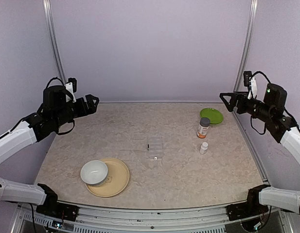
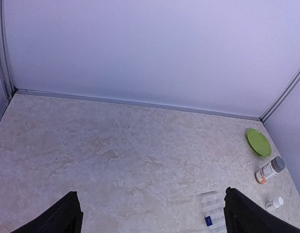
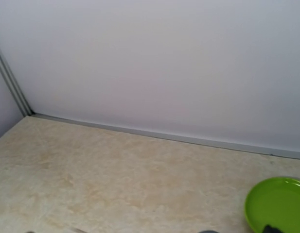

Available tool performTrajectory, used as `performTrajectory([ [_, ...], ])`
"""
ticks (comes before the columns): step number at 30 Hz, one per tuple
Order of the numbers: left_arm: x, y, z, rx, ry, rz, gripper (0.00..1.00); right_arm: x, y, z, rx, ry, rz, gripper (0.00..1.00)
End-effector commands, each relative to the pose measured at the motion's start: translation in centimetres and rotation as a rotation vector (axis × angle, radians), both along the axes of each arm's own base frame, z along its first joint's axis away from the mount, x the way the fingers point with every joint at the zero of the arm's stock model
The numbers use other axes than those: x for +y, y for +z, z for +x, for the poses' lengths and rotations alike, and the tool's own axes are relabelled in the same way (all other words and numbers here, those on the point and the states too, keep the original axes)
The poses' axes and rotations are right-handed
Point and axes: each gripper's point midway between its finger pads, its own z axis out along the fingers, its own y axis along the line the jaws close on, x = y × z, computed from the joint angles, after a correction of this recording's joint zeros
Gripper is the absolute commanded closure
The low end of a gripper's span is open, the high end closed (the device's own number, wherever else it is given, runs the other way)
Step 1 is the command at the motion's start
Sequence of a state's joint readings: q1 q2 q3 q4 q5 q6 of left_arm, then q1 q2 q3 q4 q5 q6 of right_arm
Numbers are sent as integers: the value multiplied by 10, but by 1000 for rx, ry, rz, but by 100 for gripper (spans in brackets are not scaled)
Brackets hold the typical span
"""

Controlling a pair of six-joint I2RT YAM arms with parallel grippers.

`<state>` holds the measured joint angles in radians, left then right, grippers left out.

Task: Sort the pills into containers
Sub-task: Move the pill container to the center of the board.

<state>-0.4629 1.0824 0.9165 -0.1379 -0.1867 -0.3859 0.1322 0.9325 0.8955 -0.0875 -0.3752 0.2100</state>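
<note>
The clear flat pill box (image 1: 154, 147) lies mid-table; it also shows in the left wrist view (image 2: 212, 213) at the bottom edge. I cannot make out any pills in any view. My left gripper (image 1: 91, 103) is raised high over the table's far left, open and empty, with its fingers (image 2: 67, 216) wide apart at the bottom corners of its wrist view. My right gripper (image 1: 228, 100) is raised high at the far right, open and empty, above and in front of the green plate. Both are far from the pill box.
An orange-labelled grey-capped bottle (image 1: 203, 127) and a tiny white bottle (image 1: 203, 147) stand right of the box. A green plate (image 1: 211, 115) lies at the back right. A white bowl (image 1: 94, 172) sits on a tan plate (image 1: 118, 182) at the front left.
</note>
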Motion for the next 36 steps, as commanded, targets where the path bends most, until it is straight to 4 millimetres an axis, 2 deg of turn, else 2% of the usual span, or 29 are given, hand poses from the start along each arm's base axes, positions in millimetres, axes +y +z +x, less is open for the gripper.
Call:
performTrajectory([
  [1,-17,19,5,-46,-48,-11,1,4,25,-5,-72,44,26,0],
  [5,-34,11,7,-22,-84,2,1,18,22,-9,-58,145,31,0],
  [9,-57,-4,7,11,-134,21,1,38,9,-7,-22,240,32,0],
  [16,-105,-49,0,101,-222,24,1,84,-40,15,110,269,-53,0],
  [21,-129,-82,-9,164,-282,-14,1,111,-65,21,172,295,-76,0],
  [31,-182,-141,-28,280,-384,-1,1,145,-105,25,262,342,-89,0],
  [36,-205,-165,-35,335,-430,-13,1,153,-119,30,298,334,-112,0],
])
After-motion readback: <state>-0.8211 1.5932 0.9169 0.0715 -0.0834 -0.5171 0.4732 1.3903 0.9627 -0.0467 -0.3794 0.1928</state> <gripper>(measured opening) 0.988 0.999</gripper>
